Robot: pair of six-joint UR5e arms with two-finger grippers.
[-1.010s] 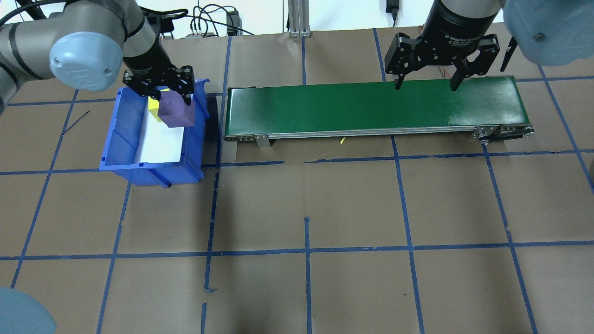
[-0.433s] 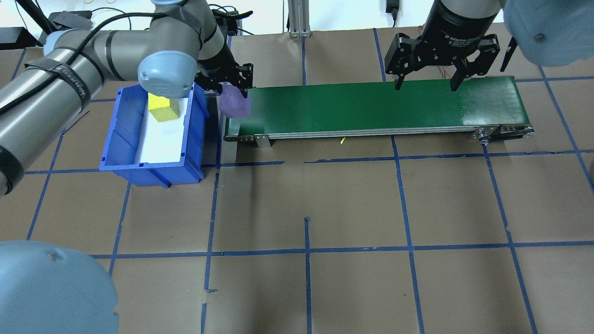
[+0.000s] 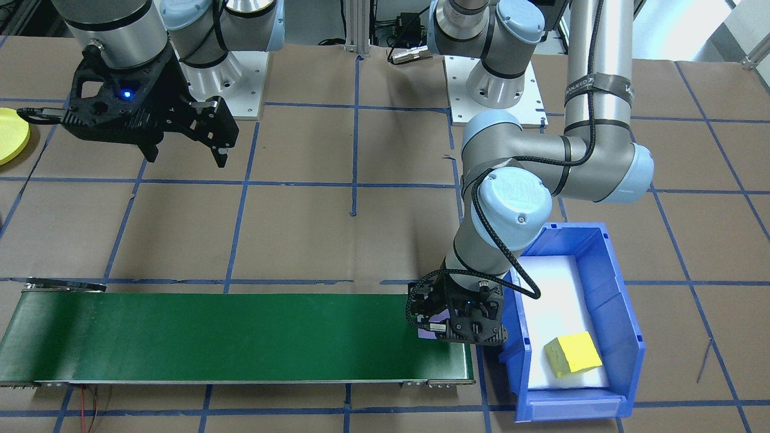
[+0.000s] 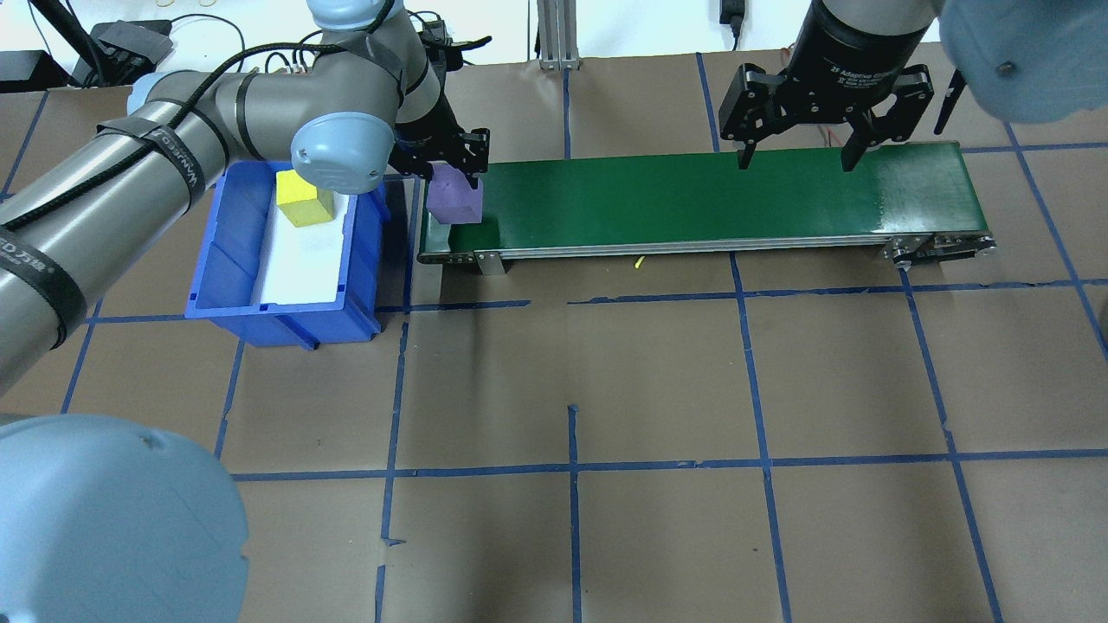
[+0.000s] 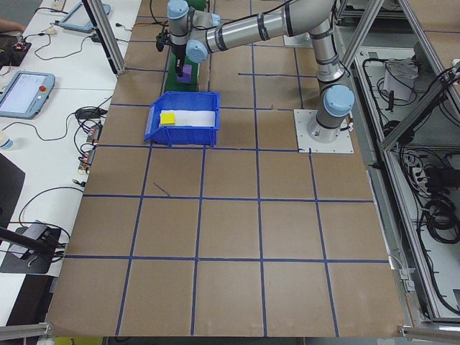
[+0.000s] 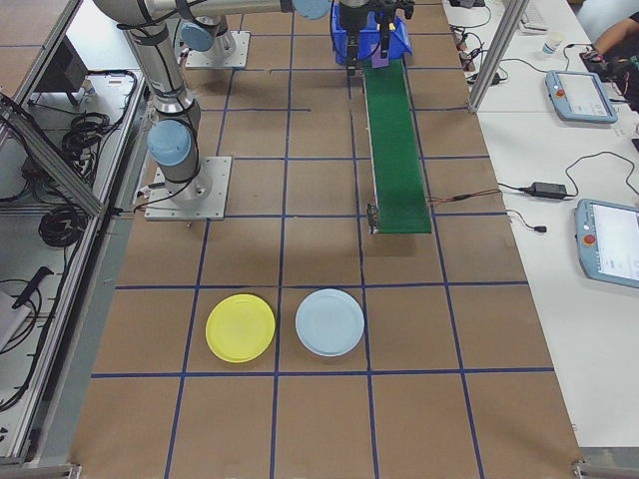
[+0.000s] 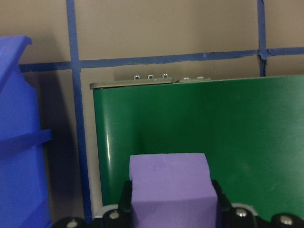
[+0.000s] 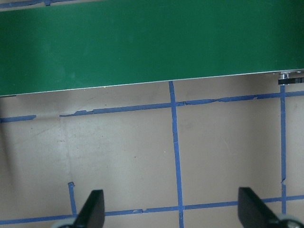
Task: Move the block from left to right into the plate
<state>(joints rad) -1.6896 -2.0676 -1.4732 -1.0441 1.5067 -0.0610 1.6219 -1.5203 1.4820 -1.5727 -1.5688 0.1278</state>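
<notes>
My left gripper (image 4: 450, 176) is shut on a purple block (image 4: 456, 200) at the left end of the green conveyor belt (image 4: 692, 195). Whether the block touches the belt I cannot tell. The left wrist view shows the purple block (image 7: 170, 187) between the fingers, over the belt (image 7: 213, 123). In the front-facing view the left gripper (image 3: 454, 319) hides most of the block (image 3: 429, 328). My right gripper (image 4: 792, 156) hangs open and empty over the table in front of the belt. The yellow plate (image 6: 240, 327) lies on the table beyond the belt's right end, also seen as the plate (image 3: 11, 135).
A blue bin (image 4: 225, 251) left of the belt holds a yellow block (image 4: 305, 201) on a white liner. A pale blue plate (image 6: 329, 322) lies beside the yellow one. Blue tape lines grid the brown table. Cables and tablets lie along the far edge.
My left arm has carried the purple block rightward, from above the blue bin to the belt's left end. The right gripper has stayed in place.
</notes>
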